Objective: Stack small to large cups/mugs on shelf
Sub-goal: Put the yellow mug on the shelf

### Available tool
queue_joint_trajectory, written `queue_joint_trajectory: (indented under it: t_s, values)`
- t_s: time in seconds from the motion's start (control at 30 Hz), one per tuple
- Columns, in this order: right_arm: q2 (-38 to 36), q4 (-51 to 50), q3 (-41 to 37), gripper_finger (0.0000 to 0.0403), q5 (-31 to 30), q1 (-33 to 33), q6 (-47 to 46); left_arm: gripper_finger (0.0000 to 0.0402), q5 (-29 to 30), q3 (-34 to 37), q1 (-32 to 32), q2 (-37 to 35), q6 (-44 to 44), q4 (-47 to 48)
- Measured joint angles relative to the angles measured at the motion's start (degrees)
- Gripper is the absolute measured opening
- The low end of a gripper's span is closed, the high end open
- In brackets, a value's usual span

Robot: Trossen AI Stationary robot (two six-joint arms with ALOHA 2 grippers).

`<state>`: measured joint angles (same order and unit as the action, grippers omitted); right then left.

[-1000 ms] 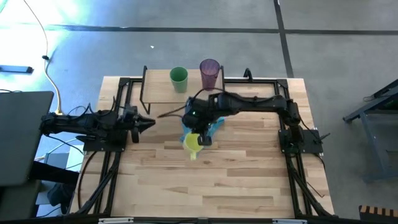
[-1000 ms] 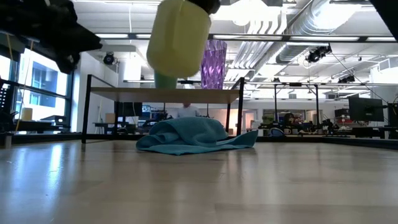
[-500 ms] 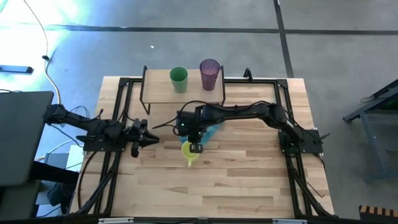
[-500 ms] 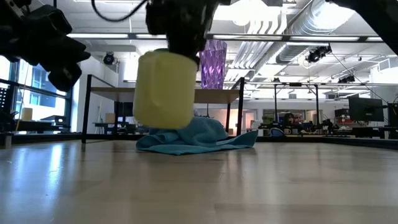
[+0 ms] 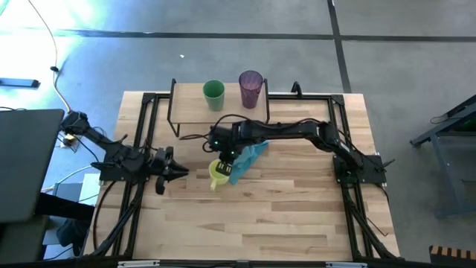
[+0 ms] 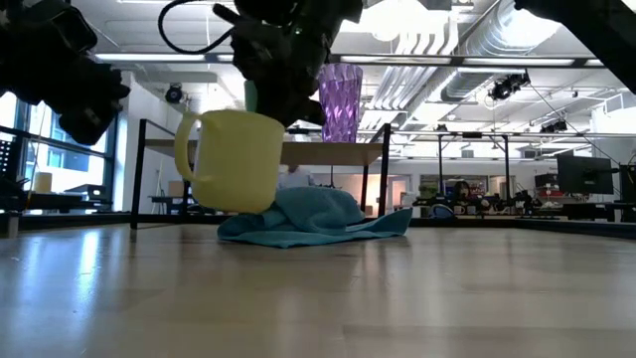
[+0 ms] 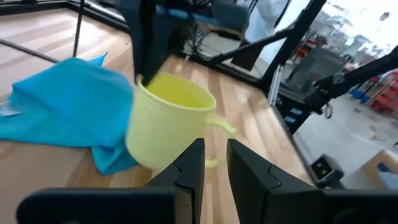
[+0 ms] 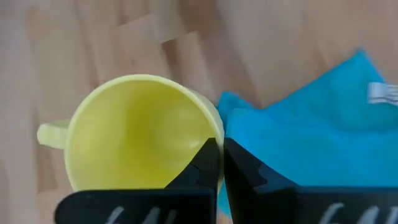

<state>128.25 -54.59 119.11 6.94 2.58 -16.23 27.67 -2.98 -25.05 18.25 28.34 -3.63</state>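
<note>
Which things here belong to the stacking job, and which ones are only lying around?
Job things: yellow mug held by the right gripper; green cup and purple tumbler, both on the shelf.

Lying about: blue cloth on the table.

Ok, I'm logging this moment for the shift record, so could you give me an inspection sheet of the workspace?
Surface: slatted wooden table, black frame rails along both sides.
Job's things: yellow mug held by its rim, off the table; green cup and purple tumbler on the shelf.
Clutter: blue cloth beside the mug.
Grippers: right gripper shut on the mug's rim; left gripper slightly open, empty, facing the mug.
Cables: yellow cable on the floor left of the table.
Surroundings: open workshop hall, monitors and benches behind.
</note>
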Motion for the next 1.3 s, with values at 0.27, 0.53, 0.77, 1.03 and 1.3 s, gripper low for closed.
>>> queue_joint_trajectory:
  t_s: [0.27,0.53,0.77,1.03,1.3]
  values:
    - [0.0,3.3,0.0,0.0,-2.2,1.4,-4.8,0.0058,10.6,0.0,-4.4,6.1,0.4,-2.2]
    - [0.8,10.5,0.0,0.0,-1.5,2.3,-6.5,0.0058,12.1,0.0,-4.6,14.7,0.7,-7.3]
    - [4.2,10.7,0.0,0.0,0.7,3.0,-7.5,0.0058,11.1,0.0,-4.6,19.0,1.2,-10.3]
    - [5.0,12.1,0.0,0.0,0.6,3.1,-7.3,0.0058,9.4,0.0,-4.6,21.7,2.1,-10.0]
    - [5.0,14.3,0.0,0.0,-0.3,4.0,-7.9,0.0058,12.2,0.0,-4.6,24.7,2.3,-10.0]
